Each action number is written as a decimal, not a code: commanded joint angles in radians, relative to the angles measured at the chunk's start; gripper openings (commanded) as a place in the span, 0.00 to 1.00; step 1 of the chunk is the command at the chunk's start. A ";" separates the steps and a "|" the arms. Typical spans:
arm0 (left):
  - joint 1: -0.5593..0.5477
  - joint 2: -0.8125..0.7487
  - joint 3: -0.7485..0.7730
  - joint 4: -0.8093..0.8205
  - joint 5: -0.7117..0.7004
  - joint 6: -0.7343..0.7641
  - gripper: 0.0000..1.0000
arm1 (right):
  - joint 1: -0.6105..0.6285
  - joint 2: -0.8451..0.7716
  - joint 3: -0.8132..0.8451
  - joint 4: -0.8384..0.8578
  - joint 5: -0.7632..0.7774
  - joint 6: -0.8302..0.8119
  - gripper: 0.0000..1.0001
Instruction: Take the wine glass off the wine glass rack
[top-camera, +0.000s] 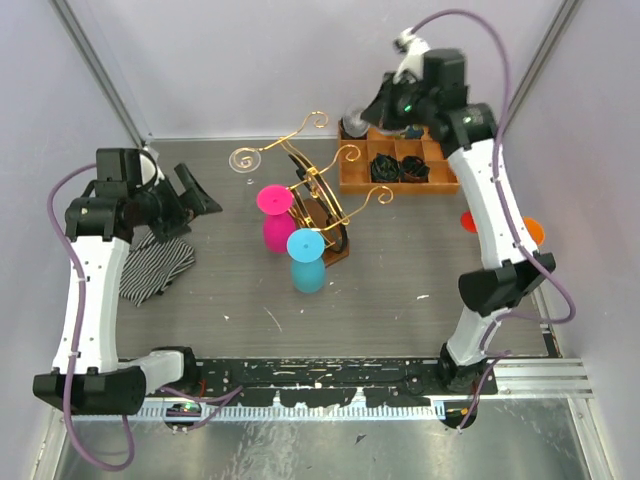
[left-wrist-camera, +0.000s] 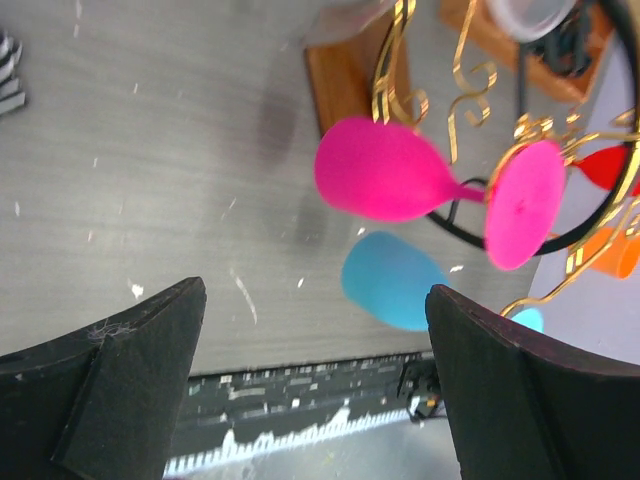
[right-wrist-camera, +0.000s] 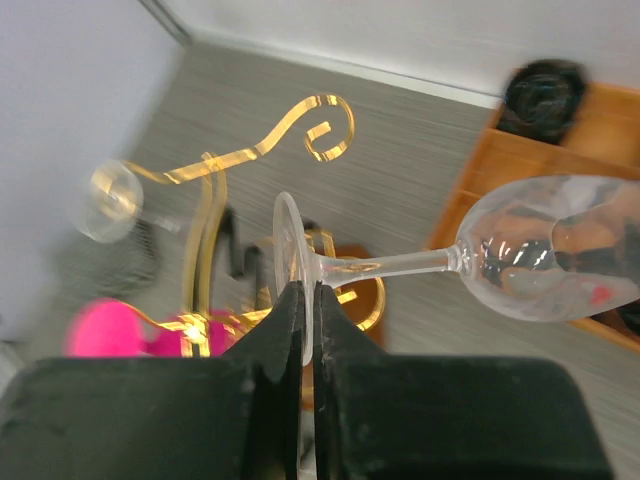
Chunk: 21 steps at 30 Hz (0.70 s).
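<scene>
The gold wire rack stands mid-table on a small brown base. A pink glass, a blue glass and a clear glass hang on it. My right gripper is raised at the back right, away from the rack, over the wooden tray's left end. In the right wrist view it is shut on the foot of a clear wine glass held sideways, with the rack behind. My left gripper is open and empty left of the rack; its wrist view shows the pink glass.
An orange-brown wooden compartment tray with black items sits at the back right. A striped cloth lies under the left arm. A red thing and an orange thing sit by the right arm.
</scene>
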<state>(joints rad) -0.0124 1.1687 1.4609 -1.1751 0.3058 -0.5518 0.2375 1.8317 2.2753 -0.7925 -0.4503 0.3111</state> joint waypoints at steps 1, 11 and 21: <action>0.006 0.037 0.076 0.225 0.058 0.011 1.00 | 0.269 -0.183 -0.178 -0.021 0.538 -0.559 0.01; 0.011 0.355 0.576 0.147 0.002 0.259 0.99 | 0.857 -0.117 -0.216 0.172 1.343 -1.181 0.01; 0.126 0.469 0.813 0.201 0.306 0.235 1.00 | 1.103 -0.148 -0.370 0.476 1.463 -1.557 0.01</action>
<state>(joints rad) 0.0776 1.6424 2.2272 -1.0275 0.4488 -0.3092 1.2953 1.7420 1.9320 -0.5213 0.8860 -1.0061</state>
